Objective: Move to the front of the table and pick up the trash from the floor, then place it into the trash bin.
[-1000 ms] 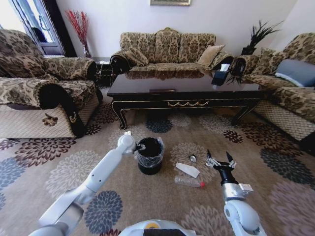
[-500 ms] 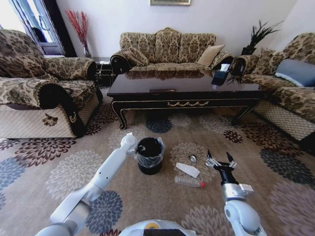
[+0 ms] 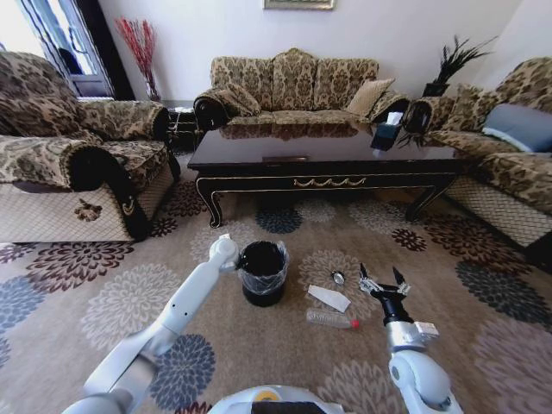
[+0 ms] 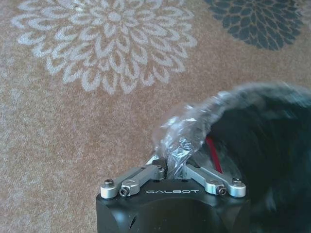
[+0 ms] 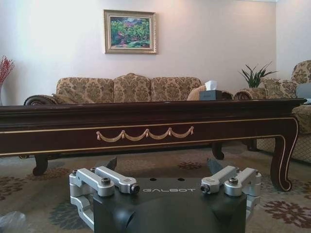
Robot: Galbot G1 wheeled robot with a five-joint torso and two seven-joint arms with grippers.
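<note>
Both grippers read "GALBOT": left gripper (image 4: 171,162) pinches bin liner (image 4: 187,131), right gripper (image 3: 380,283) gapes wide.

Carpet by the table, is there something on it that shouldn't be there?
Yes. A plastic bottle, a white paper piece and a tiny round item lie littered on the floor, right beside the trash bin instead of inside it.

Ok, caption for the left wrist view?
Left gripper pinching the clear liner at the trash bin rim, above the floor.

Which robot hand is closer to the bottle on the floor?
Right. The right end effector hovers open beside the bottle; the left end effector grips the trash bin liner.
</note>
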